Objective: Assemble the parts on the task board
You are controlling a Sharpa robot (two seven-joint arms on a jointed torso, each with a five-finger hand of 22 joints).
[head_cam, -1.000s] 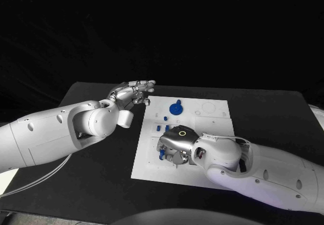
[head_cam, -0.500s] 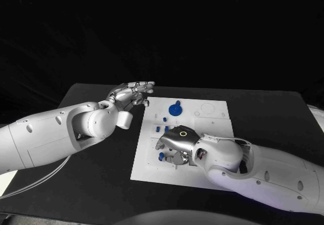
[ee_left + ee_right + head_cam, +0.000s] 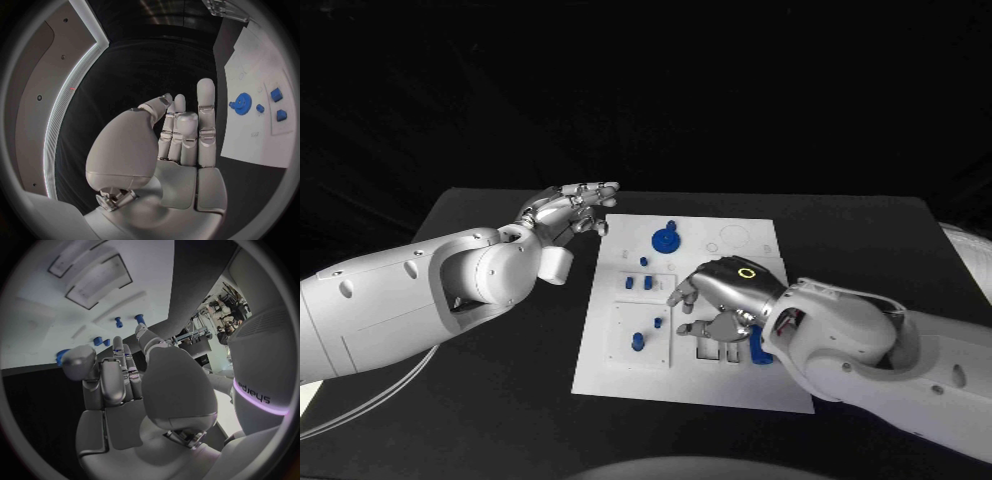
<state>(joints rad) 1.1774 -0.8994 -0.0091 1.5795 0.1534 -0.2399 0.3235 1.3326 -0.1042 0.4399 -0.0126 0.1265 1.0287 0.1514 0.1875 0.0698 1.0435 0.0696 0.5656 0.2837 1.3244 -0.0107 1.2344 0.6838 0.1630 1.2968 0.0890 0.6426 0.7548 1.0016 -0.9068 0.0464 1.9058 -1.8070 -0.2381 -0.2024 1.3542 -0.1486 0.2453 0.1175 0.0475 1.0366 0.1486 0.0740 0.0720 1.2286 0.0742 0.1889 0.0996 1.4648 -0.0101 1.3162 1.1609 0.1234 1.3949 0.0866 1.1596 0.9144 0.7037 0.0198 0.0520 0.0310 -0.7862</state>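
The white board (image 3: 625,350) is lying in the middle of the black table (image 3: 473,400). Small blue parts are sitting on it. A round blue gear (image 3: 668,239) is resting near the far edge of the board. Closer in, two small blue blocks (image 3: 638,283) are sitting side by side, and a little peg (image 3: 643,262) is standing between them and the gear. Two more blue pegs (image 3: 658,322) (image 3: 638,341) are standing nearer the front, on the left part of the board. A dark blue piece (image 3: 759,348) is showing just beside the right hand, partly hidden by the arm.

The left hand (image 3: 571,209) is hanging over the table just off the far left corner of the board. Its fingers (image 3: 205,107) are stretched out straight and close together, and it is holding nothing.

The right hand (image 3: 721,300) is hovering over the middle of the board, palm down. Its fingers (image 3: 117,371) are bent a little and apart, with nothing in them. I cannot tell if its fingertips are touching the board.

In the left wrist view the gear (image 3: 240,103) and the two blocks (image 3: 278,105) are showing on the board (image 3: 250,80).
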